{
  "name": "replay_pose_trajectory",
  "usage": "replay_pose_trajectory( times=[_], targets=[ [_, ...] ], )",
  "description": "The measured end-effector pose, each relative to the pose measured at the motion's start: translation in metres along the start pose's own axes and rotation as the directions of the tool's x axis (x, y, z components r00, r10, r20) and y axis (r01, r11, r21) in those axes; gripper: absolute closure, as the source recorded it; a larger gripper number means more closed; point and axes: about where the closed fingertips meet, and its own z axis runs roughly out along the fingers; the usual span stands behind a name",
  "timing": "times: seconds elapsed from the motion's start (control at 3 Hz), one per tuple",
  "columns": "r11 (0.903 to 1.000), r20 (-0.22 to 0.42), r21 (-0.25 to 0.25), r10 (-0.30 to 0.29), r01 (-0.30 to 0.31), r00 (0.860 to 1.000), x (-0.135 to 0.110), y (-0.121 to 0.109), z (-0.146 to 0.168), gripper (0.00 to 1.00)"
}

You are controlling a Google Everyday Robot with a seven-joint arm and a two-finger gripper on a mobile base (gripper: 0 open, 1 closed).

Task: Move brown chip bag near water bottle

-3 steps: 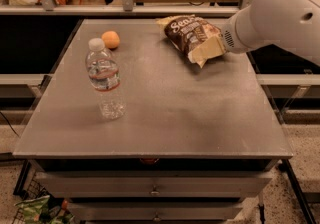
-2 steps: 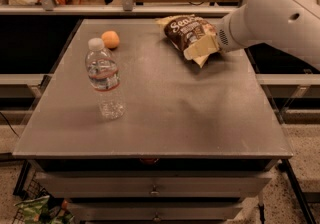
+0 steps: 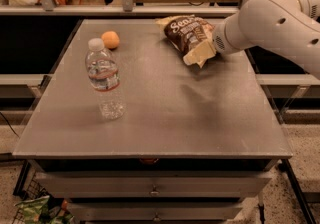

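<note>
The brown chip bag (image 3: 186, 32) with white script and pale yellow edges lies on the table's far right part. My gripper (image 3: 207, 49), at the end of the white arm (image 3: 270, 23) that reaches in from the right, is open at the bag's lower right end. The clear ribbed water bottle (image 3: 104, 79), with a white cap and a red-banded label, stands upright at the left middle of the table, well apart from the bag.
A small orange fruit (image 3: 110, 39) lies behind the bottle at the far left. The grey table top (image 3: 165, 118) has drawers beneath its front edge. A rail and shelving run behind the table.
The arm has moved a little to the left and down beside the chip bag. The bottle and the fruit have not moved.
</note>
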Motion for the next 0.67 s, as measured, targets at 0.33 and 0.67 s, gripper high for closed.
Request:
replay_pose_trajectory(
  times=[0.33, 0.67],
  targets=[
    [0.9995, -0.024, -0.021, -0.025, 0.024, 0.999, 0.0129, 0.0038, 0.0094, 0.00],
    [0.9981, -0.023, -0.029, -0.055, 0.054, 0.998, 0.0180, 0.0052, 0.0122, 0.16]
  ],
)
